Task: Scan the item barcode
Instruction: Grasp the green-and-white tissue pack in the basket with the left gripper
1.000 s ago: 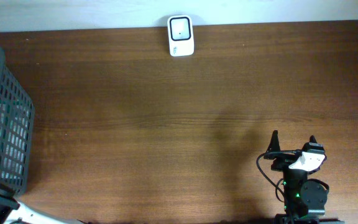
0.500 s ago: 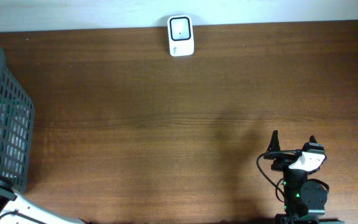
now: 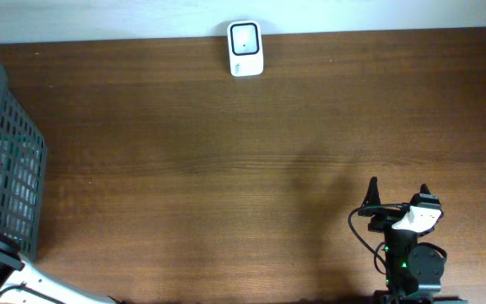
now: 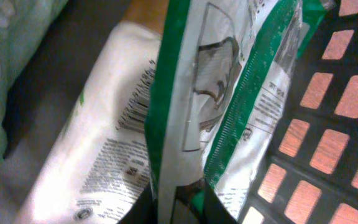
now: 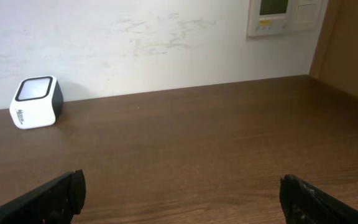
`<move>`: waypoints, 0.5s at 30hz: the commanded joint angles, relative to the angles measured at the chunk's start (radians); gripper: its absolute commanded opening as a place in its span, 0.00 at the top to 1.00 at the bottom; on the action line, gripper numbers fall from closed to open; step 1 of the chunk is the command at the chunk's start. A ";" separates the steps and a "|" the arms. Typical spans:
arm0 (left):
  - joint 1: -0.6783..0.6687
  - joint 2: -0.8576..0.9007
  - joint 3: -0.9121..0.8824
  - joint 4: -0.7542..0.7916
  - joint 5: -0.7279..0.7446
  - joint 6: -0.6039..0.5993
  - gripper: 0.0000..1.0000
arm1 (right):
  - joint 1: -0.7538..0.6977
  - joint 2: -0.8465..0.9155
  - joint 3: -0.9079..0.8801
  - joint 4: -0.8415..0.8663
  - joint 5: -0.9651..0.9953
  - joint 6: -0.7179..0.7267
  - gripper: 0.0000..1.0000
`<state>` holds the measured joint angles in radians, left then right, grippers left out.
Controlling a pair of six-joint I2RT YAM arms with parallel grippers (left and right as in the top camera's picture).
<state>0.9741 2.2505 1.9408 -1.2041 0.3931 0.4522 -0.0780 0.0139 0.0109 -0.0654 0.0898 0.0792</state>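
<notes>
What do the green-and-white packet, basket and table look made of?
The green-and-white packet looks like thin glossy plastic film: creased, reflecting light. The basket is likely rigid dark plastic, a moulded grid. The table is wood or wood-look laminate: brown grain, low sheen.

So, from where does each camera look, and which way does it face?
Overhead: above, facing straight down on the brown wooden table; white box-shaped scanner at the far edge, grey plastic basket at left, right gripper at the near edge.
Left wrist: inside the basket, facing a green-and-white plastic packet pinched in the left gripper.
Right wrist: low over the table, facing the white wall; its black fingers stand wide apart.
Shared: overhead and right wrist both show scanner and table.
</notes>
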 commanded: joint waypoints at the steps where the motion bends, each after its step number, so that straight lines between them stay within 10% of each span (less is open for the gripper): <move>1: -0.007 0.015 0.106 -0.041 0.015 -0.070 0.83 | -0.007 -0.008 -0.005 -0.006 0.015 0.003 0.02; 15: -0.038 -0.006 0.175 -0.071 0.028 -0.108 1.00 | -0.007 -0.008 -0.005 -0.006 0.015 0.003 0.02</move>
<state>0.9394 2.2635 2.0888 -1.2648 0.3939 0.3550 -0.0780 0.0139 0.0109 -0.0654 0.0898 0.0788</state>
